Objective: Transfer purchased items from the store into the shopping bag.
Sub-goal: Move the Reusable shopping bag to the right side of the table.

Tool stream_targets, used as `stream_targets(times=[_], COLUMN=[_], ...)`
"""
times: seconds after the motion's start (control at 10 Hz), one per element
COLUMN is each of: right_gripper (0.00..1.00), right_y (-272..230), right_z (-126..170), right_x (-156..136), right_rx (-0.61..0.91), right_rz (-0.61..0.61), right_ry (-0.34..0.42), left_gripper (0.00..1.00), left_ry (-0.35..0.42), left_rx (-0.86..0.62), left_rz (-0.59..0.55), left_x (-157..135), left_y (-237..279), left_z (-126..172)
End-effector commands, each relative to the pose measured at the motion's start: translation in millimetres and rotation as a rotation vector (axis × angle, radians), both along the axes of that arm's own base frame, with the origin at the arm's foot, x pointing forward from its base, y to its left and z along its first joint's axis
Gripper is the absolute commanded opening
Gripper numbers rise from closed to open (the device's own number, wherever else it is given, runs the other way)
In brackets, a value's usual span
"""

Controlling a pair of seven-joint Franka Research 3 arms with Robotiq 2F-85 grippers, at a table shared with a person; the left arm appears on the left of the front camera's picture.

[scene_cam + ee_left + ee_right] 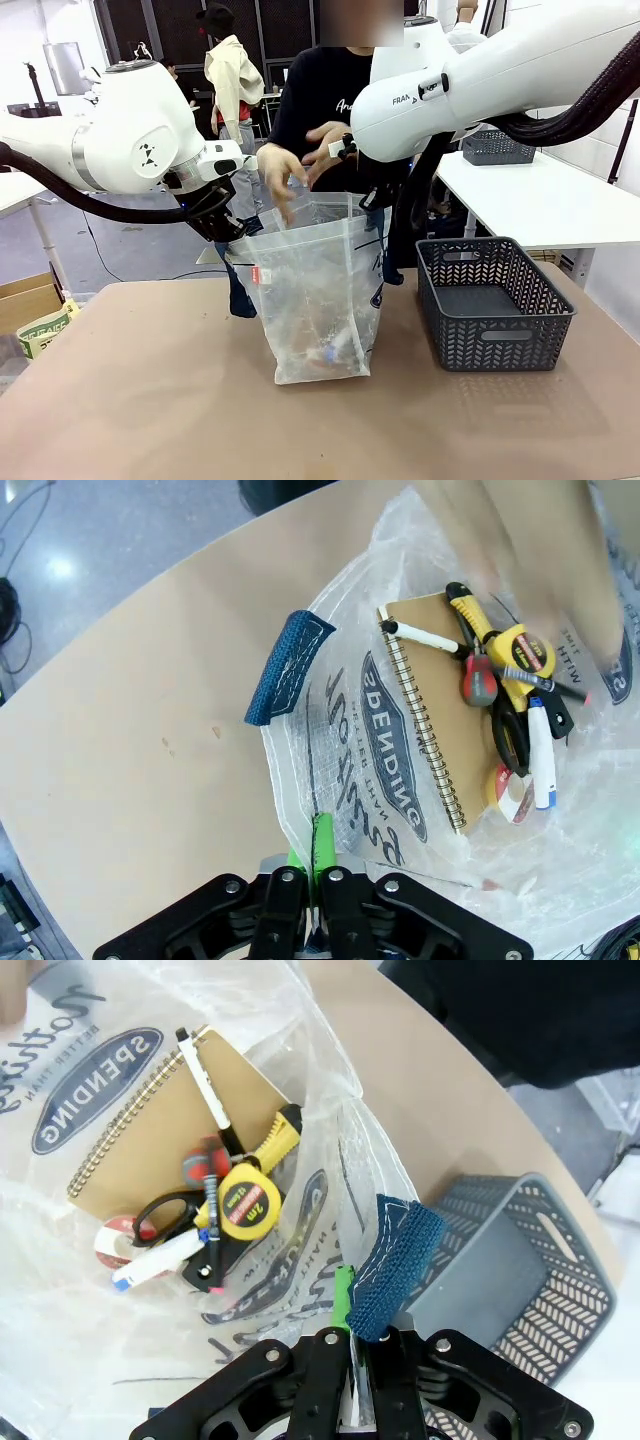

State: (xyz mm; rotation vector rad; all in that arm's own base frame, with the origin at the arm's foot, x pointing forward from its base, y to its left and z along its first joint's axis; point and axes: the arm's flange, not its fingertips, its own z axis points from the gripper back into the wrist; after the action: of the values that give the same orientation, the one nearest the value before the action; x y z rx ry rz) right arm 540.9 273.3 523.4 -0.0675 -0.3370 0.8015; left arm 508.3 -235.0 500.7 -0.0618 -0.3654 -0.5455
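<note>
The left gripper [317, 855] and right gripper [350, 1305] are each pinched tight on the rim of the shopping bag [315, 300], which hangs open between them. Its film looks limp and slippery. The woven strap [288, 670] just beyond the fingertips seems the firmer hold.

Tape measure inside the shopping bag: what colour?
The tape measure is yellow with black trim; clearest in the right wrist view.

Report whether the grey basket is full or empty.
Empty: the basket has a bare grey floor; the notebook and tape measure lie inside the shopping bag.
</note>
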Motion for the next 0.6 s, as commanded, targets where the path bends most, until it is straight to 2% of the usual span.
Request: stream_targets(times=[0.0, 0.5], right_gripper=[0.00, 0.00], right_y=[-2.3, -2.3], right_z=[-1.5, -1.5], right_x=[0.3, 0.3], right_rx=[-0.001, -0.001], right_rz=[-0.006, -0.006], right_ry=[0.004, 0.004], left_gripper=[0.00, 0.00], left_ry=[-0.007, -0.007], left_rx=[0.012, 0.012], left_rz=[-0.002, -0.002], left_x=[0.3, 0.3], left_y=[1.7, 1.7], left_z=[1.3, 1.3])
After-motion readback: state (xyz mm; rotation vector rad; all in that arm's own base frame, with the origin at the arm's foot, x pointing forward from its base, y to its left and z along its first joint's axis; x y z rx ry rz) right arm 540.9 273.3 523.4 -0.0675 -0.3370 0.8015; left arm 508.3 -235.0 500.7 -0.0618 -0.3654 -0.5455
